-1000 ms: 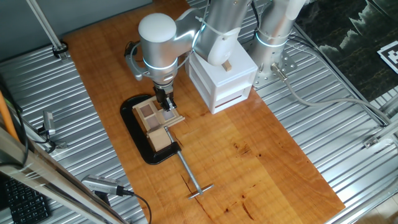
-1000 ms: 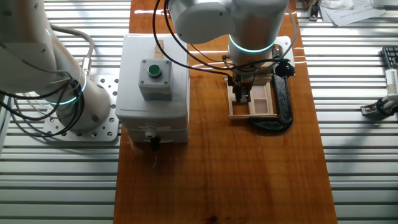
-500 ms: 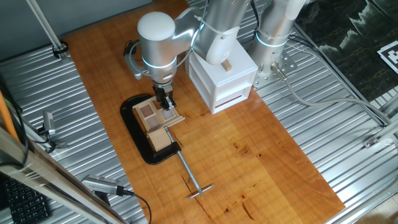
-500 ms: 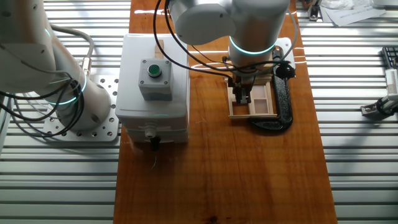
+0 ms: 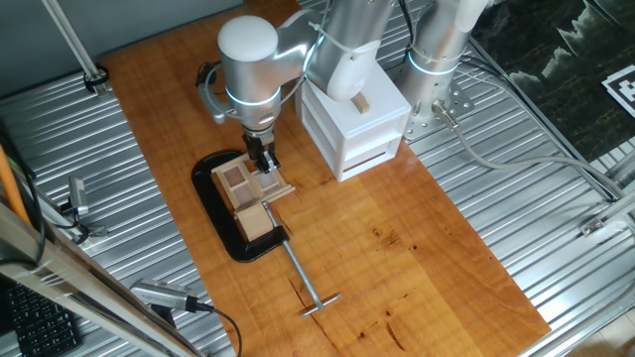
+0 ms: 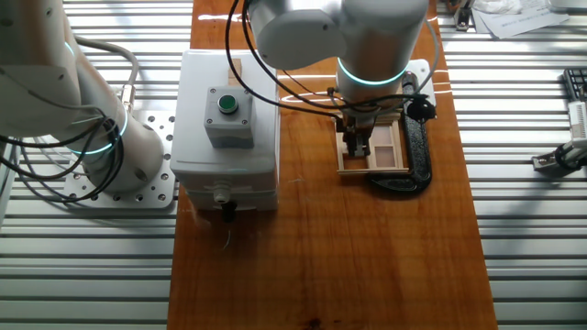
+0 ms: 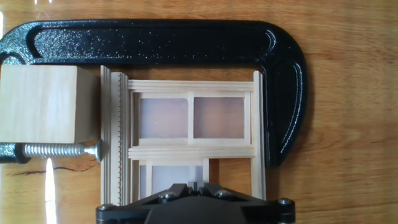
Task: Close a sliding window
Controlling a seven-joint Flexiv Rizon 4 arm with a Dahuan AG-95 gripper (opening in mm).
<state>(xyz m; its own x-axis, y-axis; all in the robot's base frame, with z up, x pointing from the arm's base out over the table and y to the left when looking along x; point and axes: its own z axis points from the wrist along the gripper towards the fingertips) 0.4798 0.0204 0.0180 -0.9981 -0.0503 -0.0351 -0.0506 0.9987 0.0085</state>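
Compared with the frame one second earlier, the arm's white joint has shifted slightly up and to the left in one fixed view, while the gripper (image 5: 264, 162) remains planted on the sliding window (image 5: 244, 187), which lies unmoved. That window, a light-wood frame with brownish panes, lies flat on the wooden table (image 5: 397, 248), held by a black clamp (image 5: 212, 198) whose threaded screw (image 7: 59, 150) presses against the frame's side, beside a wooden block. Seen from the other fixed view, the gripper (image 6: 359, 139) descends vertically onto the half of the window (image 6: 374, 147) nearer the white box (image 6: 225, 137), which stands beside it on the table. From the hand view, the window (image 7: 189, 146) lies directly below the gripper body, two panes fully visible and the lower ones partly covered by the black housing (image 7: 193, 208). The fingers are together.
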